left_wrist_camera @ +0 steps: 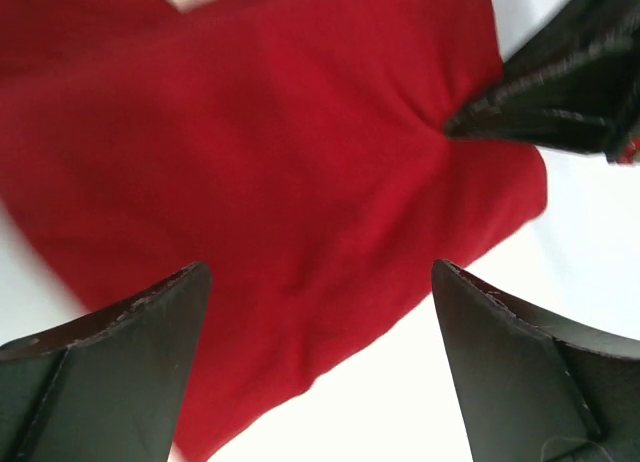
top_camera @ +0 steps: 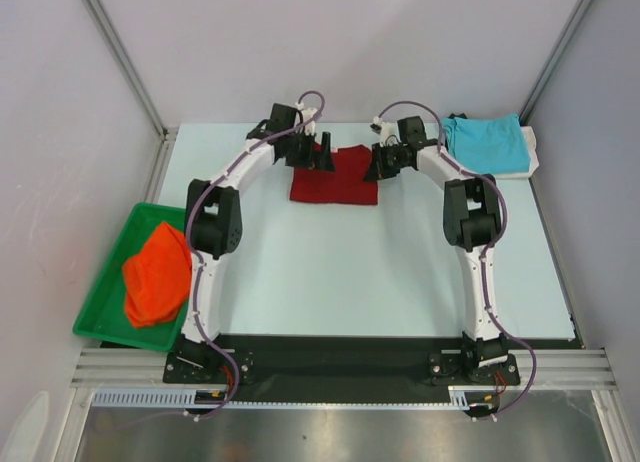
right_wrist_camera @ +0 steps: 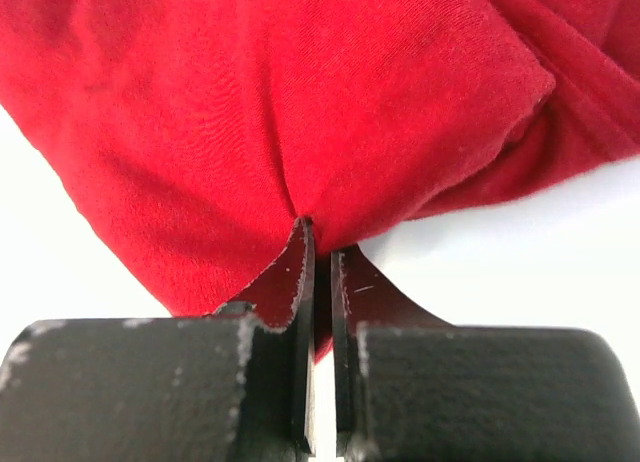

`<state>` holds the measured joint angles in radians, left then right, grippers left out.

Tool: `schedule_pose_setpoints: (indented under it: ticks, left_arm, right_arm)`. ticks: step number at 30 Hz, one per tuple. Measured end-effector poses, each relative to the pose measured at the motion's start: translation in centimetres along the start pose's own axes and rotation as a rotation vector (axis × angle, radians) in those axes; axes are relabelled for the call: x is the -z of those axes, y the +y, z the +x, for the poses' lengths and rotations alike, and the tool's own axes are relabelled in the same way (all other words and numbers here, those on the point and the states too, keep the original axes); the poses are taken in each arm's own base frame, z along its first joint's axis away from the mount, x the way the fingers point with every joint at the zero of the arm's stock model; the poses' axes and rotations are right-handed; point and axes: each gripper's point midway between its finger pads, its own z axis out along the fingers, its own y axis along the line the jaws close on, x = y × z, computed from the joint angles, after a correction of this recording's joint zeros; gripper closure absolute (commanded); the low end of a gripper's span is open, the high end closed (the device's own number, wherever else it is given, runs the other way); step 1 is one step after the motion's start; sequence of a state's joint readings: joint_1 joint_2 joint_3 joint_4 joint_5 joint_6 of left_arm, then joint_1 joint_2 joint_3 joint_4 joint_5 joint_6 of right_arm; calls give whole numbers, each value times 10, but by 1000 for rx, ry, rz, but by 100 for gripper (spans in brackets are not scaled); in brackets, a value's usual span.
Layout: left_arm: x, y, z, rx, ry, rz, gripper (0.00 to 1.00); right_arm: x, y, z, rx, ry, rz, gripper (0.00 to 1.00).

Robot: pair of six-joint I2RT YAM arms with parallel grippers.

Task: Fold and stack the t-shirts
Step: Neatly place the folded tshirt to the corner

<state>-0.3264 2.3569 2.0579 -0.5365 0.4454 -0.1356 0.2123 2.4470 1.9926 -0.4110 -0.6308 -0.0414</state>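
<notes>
A: L arm first?
B: Stretched fwd to far middle of the counter (top_camera: 340,282), bowed outward, then hooked back in. Puts left pincer (top_camera: 322,154) at far edge of the red t-shirt (top_camera: 335,187), pointing down.
A: Grip?
B: Spread wide, holding nothing. Per L wrist cam, hangs over red cloth w/ one finger at each side of frame. Can't tell if touching the cloth.
A: R arm?
B: Mirrors it: reaching fwd, hooked inward, w/ right pincer (top_camera: 378,167) at the shirt's right edge. Squeezed nearly shut on a pinch of red cloth, gathered to a point at the tips per R wrist cam.
A: Shirt itself?
B: Lying on counter, far middle, folded to approx. a rectangle, between both pincers. Shows a doubled layer at one side in R wrist cam.
A: Anything else nearby / in the way?
B: Got a turquoise t-shirt (top_camera: 487,142) folded in far-right corner, just beside R wrist, apart from the red one. Also an orange t-shirt (top_camera: 158,275) bunched in a green tray (top_camera: 105,282) at left edge, beside L arm's lower link, well apart from the red one. From overhead, loses part of red shirt's far edge behind L wrist.
</notes>
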Motion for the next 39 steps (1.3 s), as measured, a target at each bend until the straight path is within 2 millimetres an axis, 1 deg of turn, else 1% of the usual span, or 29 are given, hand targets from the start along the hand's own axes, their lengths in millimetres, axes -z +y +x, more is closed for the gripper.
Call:
schedule_pose_setpoints:
  ticks: [3,5,8,10,12,14,18,21,23,25,27,32,34,37,39]
  left_arm:
    - [18,3,-21,-67,-51,-48,3]
    - [32,5,-32,-106,-77,-73,3]
    - [46,9,-40,-129,-95,-88,2]
    - [52,16,-42,-135,-100,-97,2]
    - [55,24,-40,-136,-91,-107,2]
    - [57,30,-35,-133,-74,-114,3]
    - [59,34,-34,-131,-67,-113,3]
    - [57,29,-32,-136,-63,-103,3]
    - [54,23,-31,-143,-58,-93,3]
    - [51,15,-30,-156,-54,-83,3]
    - [46,5,-28,-173,-48,-69,3]
    - [34,-21,-23,-208,-33,-30,3]
    - [31,-28,-22,-218,-30,-21,3]
    - [30,-30,-22,-230,-28,-17,3]
    - [30,-29,-22,-231,-28,-19,3]
  right_arm:
    - [19,-1,-3,99,28,86,100]
    - [38,-3,-6,156,47,138,100]
    - [72,-10,-15,224,62,204,100]
    - [94,-19,-20,246,72,244,100]
    - [117,-36,-22,263,83,293,100]
    - [138,-58,-19,266,102,350,100]
    - [175,-97,-13,260,152,452,100]
    - [201,-122,-30,281,143,527,100]
    - [217,-139,-50,312,115,594,100]
    - [230,-150,-66,341,97,647,100]
    - [236,-156,-77,368,83,687,100]
    - [243,-161,-78,381,102,736,100]
    - [245,-164,-78,379,104,748,100]
    - [253,-171,-80,367,96,773,100]
    - [263,-178,-83,353,79,796,100]
